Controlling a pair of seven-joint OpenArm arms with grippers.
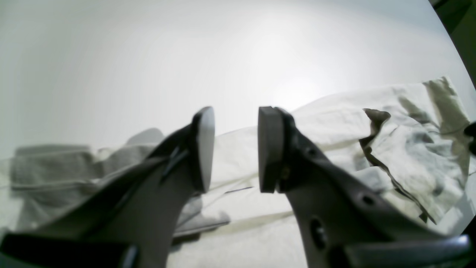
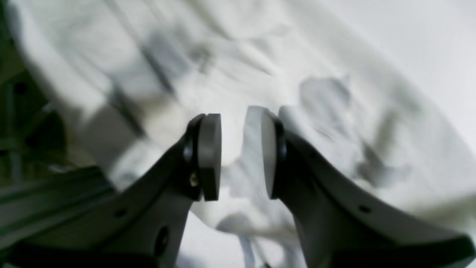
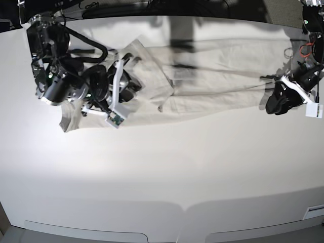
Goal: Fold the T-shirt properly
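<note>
T-shirt (image 3: pixel 202 76): soft, wrinkled off-white cotton, lying stretched long across the far side of the smooth white table (image 3: pixel 162 172). Left pincer (image 1: pixel 236 149) and right pincer (image 2: pixel 240 158) are both standing spread, pinching nothing. Only the base view is showing the whole garment; the right wrist view is blurring it.

From the base view we look straight down on the whole table (image 3: pixel 162 172); each wrist view sits low behind its own fingers (very close, blurred), and all three share the T-shirt (image 3: pixel 212 76).

Smooth white tabletop (image 3: pixel 162 172) under bright glare, dark cables (image 3: pixel 152 7) behind
</note>
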